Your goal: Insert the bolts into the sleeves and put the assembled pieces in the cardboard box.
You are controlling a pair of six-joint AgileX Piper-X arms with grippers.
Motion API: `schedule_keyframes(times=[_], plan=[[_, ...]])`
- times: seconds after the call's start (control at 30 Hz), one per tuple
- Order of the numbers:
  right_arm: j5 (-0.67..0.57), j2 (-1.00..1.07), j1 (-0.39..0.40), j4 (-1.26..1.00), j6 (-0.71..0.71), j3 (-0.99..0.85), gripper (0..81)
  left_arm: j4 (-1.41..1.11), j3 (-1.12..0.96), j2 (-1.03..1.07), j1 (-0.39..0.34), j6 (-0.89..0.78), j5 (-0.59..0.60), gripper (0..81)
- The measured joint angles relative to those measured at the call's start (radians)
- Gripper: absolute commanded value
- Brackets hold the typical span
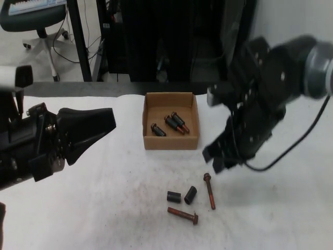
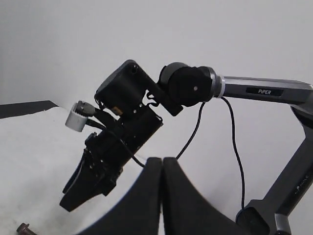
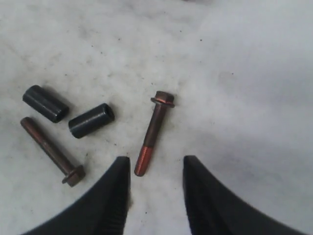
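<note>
Bolts first: I see two loose ones lying flat on the white table (image 1: 104,208), in front of the cardboard box (image 1: 147,140). The right bolt (image 1: 209,191) has its flanged head toward the box. In the right wrist view, the paler threaded tip of this bolt (image 3: 154,129) lines up with the gap between the fingers. The near bolt (image 1: 183,214) lies crosswise closer to the arms, head toward the right. Two black sleeves lie on their sides between them. The left sleeve (image 1: 174,197) and the right sleeve (image 1: 190,195) are close together but not touching, and both are apart from either bolt. Inside the box I count three assembled pieces (image 1: 171,123), dark sleeves with copper ends showing, resting on the box floor.

My right end effector (image 1: 212,160) hangs above the table, just over the right bolt. Its fingers (image 3: 115,196) are spread apart with nothing between them, and they touch none of the parts.

My left end effector (image 1: 106,121) sits off to the left of the box, raised over the table and well apart from the bolts and sleeves. Its two fingers (image 2: 151,196) are pressed flat together and hold nothing. Past them, the left wrist view shows the right arm (image 2: 195,85) bent down toward the table.
</note>
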Motion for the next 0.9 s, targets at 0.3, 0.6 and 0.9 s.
schedule_keyframes(times=[0.3, 0.6, 0.9], plan=[[0.02, 0.054, 0.064, -0.143, 0.167, 0.079, 35.1, 0.0, 0.0, 0.0, 0.0, 0.0, 0.006, 0.3], [0.028, 0.192, 0.071, -0.111, 0.234, -0.012, 35.1, 0.0, 0.0, 0.0, 0.0, 0.0, 0.028, 0.3], [0.101, 0.224, 0.063, -0.086, 0.175, -0.06, 35.1, 0.002, 0.0, 0.0, 0.0, 0.0, 0.045, 0.3]])
